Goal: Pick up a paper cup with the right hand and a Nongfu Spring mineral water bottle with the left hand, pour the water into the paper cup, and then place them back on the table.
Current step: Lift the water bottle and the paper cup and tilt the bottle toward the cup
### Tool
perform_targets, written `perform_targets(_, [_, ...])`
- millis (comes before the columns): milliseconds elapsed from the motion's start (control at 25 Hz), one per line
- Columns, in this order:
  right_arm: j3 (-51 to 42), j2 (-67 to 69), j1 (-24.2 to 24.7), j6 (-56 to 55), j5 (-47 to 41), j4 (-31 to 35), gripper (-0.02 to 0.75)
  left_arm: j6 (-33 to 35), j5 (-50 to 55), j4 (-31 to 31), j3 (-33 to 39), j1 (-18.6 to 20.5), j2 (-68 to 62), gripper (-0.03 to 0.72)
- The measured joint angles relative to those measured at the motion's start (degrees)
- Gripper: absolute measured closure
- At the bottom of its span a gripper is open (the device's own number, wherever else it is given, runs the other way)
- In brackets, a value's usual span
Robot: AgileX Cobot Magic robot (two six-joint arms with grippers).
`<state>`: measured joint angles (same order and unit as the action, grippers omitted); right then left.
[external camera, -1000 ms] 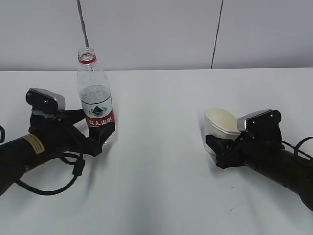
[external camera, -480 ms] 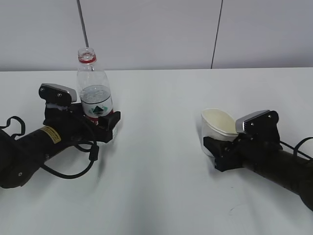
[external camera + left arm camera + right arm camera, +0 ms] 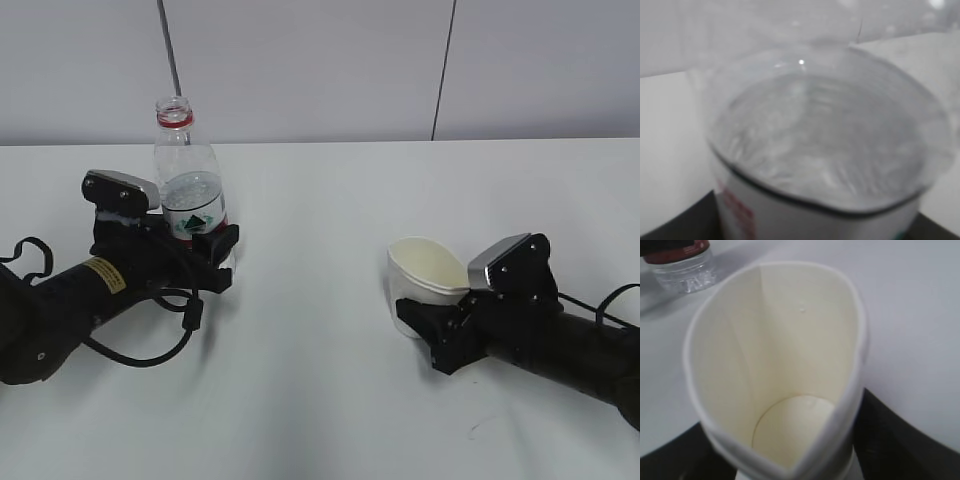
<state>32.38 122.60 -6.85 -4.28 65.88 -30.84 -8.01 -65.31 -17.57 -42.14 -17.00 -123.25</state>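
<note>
The Nongfu Spring mineral water bottle [image 3: 187, 185] stands upright at the left, uncapped, with water at about label height. My left gripper [image 3: 203, 246] is shut on its labelled lower part. The bottle fills the left wrist view [image 3: 825, 150]. The paper cup [image 3: 425, 277] is at the right, empty, its rim squeezed into a pointed oval. My right gripper [image 3: 416, 308] is shut on its lower part and holds it tilted. The right wrist view looks into the cup [image 3: 775, 355], with the bottle's base [image 3: 682, 267] at top left. Whether either thing still touches the table [image 3: 320, 200] is unclear.
A small dark mark [image 3: 480, 428] lies on the table near the front right. A grey wall with a thin dark cable [image 3: 170, 50] and a vertical seam [image 3: 443, 70] stands behind the table's far edge.
My right gripper has carried the cup leftward with its tilt about the same. My left gripper closed in on the bottle a second ago; since then the bottle has shifted slightly left and up.
</note>
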Motion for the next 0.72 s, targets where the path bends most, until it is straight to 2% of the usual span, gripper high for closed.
perform_targets(320, [0.7, 0.0, 0.0, -3.3, 0.0, -8.6, 0.264, 0.0, 0.0, 0.0, 0.0, 0.0, 0.0, 0.300])
perform_targets(600, [5.5, 0.0, 0.0, -10.9, -0.1, -17.4, 0.264, 0.1, 0.0, 0.0, 0.0, 0.0, 0.0, 0.300])
perform_targets(720, [7.9, 0.0, 0.0, -14.7, -1.1, -21.1, 0.264, 2.0, 0.1, -0.1, 0.0, 0.0, 0.2, 0.300])
